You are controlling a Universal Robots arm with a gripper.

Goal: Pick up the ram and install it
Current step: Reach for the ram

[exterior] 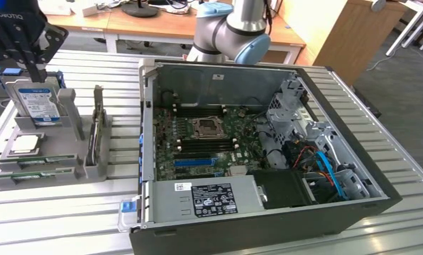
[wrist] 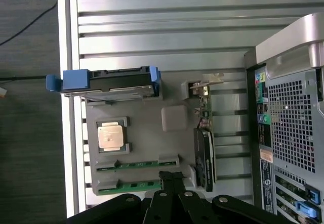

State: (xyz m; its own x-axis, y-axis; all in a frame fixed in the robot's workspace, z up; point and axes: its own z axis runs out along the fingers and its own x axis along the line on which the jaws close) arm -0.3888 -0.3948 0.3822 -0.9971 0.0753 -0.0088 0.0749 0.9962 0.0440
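Exterior view, from its left to its right. The gripper (exterior: 35,73), fingers pressed together and holding nothing, hangs above the grey holder (exterior: 91,171), in front of the upright blue-labelled hard drive (exterior: 37,102). Below the drive a square silver processor (exterior: 25,144) lies flat in its recess; just beside it the inner ram stick (exterior: 45,159) and the outer ram stick (exterior: 37,173) lie parallel in their own slots of the holder, neither lifted. An expansion card (exterior: 96,125) stands on edge along the holder's right side. The open computer case (exterior: 268,234) lies on the slatted table (exterior: 56,223), exposing the motherboard (exterior: 197,151) and its processor socket (exterior: 205,126); the robot arm (exterior: 233,26) rises behind the case. In the wrist view the closed fingers (wrist: 174,179) appear over one end of the two ram sticks.
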